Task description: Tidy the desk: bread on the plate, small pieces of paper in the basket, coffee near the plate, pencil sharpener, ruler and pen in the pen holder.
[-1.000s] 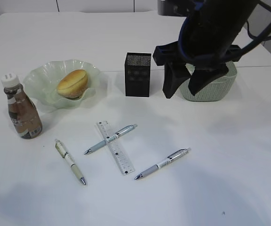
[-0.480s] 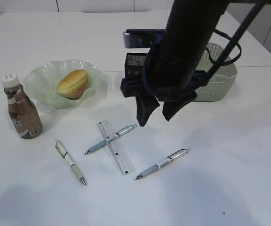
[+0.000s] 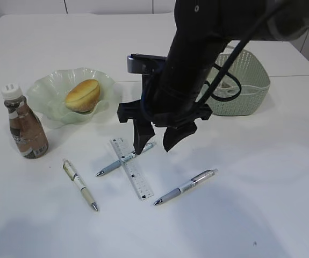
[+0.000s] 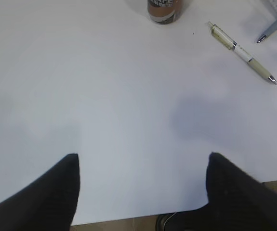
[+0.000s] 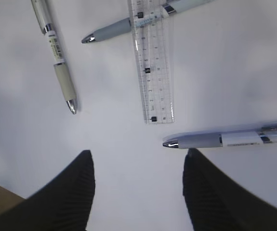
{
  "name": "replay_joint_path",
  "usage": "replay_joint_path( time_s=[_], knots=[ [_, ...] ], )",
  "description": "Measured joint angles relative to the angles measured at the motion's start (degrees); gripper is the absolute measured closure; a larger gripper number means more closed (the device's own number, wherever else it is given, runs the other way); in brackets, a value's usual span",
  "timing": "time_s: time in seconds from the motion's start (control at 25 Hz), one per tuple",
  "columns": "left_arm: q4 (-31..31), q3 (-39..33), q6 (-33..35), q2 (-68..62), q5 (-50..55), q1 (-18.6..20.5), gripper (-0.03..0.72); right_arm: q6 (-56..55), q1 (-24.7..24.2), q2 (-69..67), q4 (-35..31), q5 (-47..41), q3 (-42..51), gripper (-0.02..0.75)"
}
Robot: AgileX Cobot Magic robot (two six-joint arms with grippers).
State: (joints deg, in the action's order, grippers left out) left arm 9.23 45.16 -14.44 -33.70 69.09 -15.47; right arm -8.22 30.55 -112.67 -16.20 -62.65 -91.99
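From the exterior view my right arm hides the pen holder; my right pincer (image 3: 153,141) hangs spread and empty over the bench (image 3: 261,177), above the ruler (image 3: 132,175). My left pincer (image 4: 143,185), seen only by its wrist camera, is spread, empty. One basket (image 3: 245,80) at 2 o'clock, one plate (image 3: 47,94) holding the bread (image 3: 82,94) at 10, one coffee (image 3: 25,126) at 9. Three pens: (image 3: 79,184), (image 3: 123,159), (image 3: 185,186).
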Motion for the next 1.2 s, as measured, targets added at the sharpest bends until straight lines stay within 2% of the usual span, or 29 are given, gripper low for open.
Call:
replay_joint_path(
  time_s=[0.28,0.68,1.2],
  knots=[
    [0.00,0.00,-0.03,0.00,0.32,0.00,0.110,0.00,0.00,-1.66,0.22,3.50,0.00,0.169],
    [0.00,0.00,-0.11,0.00,1.12,0.00,0.110,0.91,0.00,-2.38,-0.65,9.05,-0.11,0.161],
    [0.00,0.00,-0.11,0.00,2.55,0.00,0.110,5.37,0.00,-10.07,-1.09,7.54,-3.82,0.161]
  ],
)
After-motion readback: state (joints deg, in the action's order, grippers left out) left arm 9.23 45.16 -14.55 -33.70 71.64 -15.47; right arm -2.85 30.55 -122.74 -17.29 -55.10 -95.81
